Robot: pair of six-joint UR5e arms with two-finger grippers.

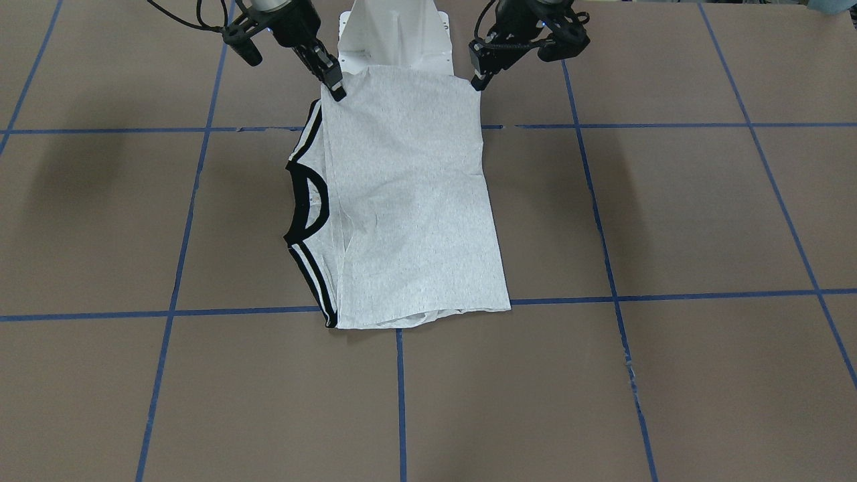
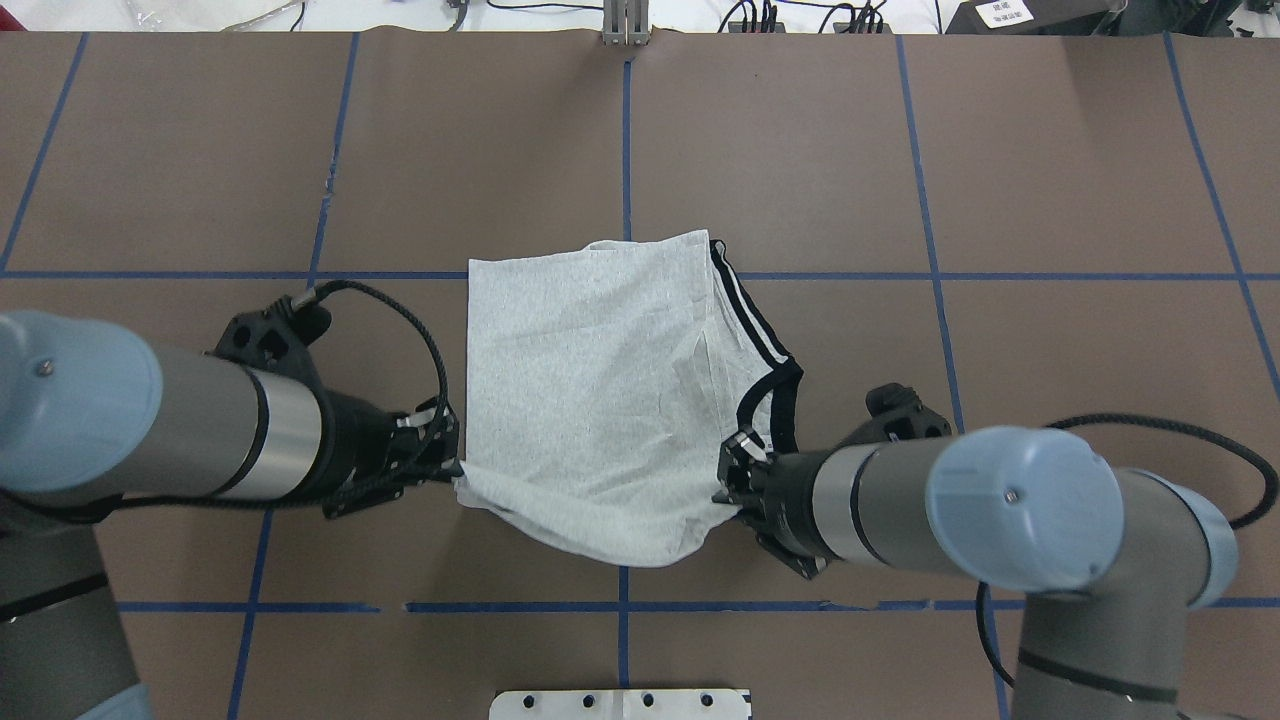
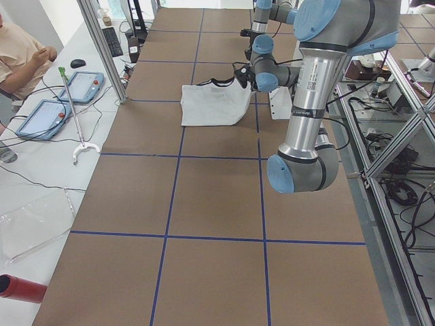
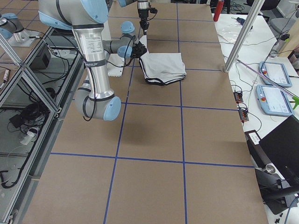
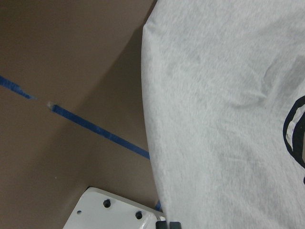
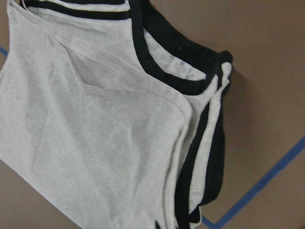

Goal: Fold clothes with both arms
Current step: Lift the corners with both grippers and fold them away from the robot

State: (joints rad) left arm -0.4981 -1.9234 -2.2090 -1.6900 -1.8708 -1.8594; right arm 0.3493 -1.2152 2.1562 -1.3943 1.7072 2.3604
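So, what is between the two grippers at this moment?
Only the grey T-shirt: its near edge spans from the left gripper to the right gripper, each pinching a corner. The overhead view shows it.

Overhead, front, two side views, two close wrist views, all on T-shirt [image 1: 415, 201]

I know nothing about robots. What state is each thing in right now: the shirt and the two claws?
T-shirt: folded into a rough rectangle, far end flat on the table, near edge lifted and sagging between the two grippers.
Left gripper: shut on one near corner of the T-shirt.
Right gripper: shut on the other near corner of the T-shirt.
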